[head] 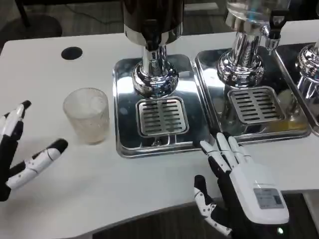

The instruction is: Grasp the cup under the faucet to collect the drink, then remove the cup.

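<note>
A clear ribbed cup [87, 115] stands upright on the white table, left of the dark drink dispenser [153, 30] and its steel drip tray [158, 117]. The faucet [151, 37] hangs over the grille, with nothing under it. My left hand [22, 152] lies at the left edge, fingers spread and holding nothing, a short way left of and below the cup. My right hand [241, 186] rests near the table's front edge, below the trays, fingers extended toward them and holding nothing.
A second dispenser with a clear tank [251, 30] stands on its own steel tray [256, 104] to the right, a third at the far right edge [309, 64]. A black round hole [72, 53] marks the table's back left.
</note>
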Controlling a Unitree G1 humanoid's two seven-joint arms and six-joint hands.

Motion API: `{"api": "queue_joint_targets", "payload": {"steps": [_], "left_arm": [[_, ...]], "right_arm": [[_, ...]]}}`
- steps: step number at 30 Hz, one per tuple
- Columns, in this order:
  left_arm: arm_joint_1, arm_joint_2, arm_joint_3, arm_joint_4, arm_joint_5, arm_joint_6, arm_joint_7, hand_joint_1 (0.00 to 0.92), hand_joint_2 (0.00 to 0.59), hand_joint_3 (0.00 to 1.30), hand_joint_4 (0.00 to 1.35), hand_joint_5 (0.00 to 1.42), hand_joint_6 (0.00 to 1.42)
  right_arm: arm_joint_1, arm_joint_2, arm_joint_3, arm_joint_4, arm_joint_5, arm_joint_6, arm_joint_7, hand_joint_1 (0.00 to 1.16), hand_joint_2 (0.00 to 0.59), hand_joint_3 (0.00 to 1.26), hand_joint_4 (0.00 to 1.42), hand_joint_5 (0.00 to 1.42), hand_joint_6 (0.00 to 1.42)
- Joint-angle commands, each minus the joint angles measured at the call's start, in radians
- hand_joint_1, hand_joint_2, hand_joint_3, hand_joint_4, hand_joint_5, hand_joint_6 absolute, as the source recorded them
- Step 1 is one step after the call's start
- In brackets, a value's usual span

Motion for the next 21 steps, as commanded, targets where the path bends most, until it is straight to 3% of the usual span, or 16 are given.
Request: {"api": "queue_joint_targets", "payload": {"steps": [1, 11, 21], "left_arm": [[-0.069, -0.015, -0.026, 0.107, -0.023, -0.043, 0.031, 0.0, 0.074, 0.0, 0.0, 0.02, 0.15], [-0.227, -0.019, -0.081, 0.309, -0.045, -0.119, 0.071, 0.059, 0.066, 0.0, 0.0, 0.13, 0.25], [-0.34, -0.013, -0.136, 0.417, -0.04, -0.086, 0.048, 0.105, 0.068, 0.0, 0.0, 0.17, 0.28]], "right_arm": [[-0.005, 0.002, -0.002, -0.005, 0.006, -0.001, 0.002, 0.5, 0.562, 0.23, 0.01, 0.0, 0.08], [-0.02, 0.016, 0.007, 0.008, 0.004, 0.001, 0.001, 0.5, 0.553, 0.27, 0.03, 0.0, 0.09], [-0.035, 0.015, 0.014, 0.013, 0.012, -0.005, 0.006, 0.51, 0.551, 0.29, 0.04, 0.0, 0.11]]}}
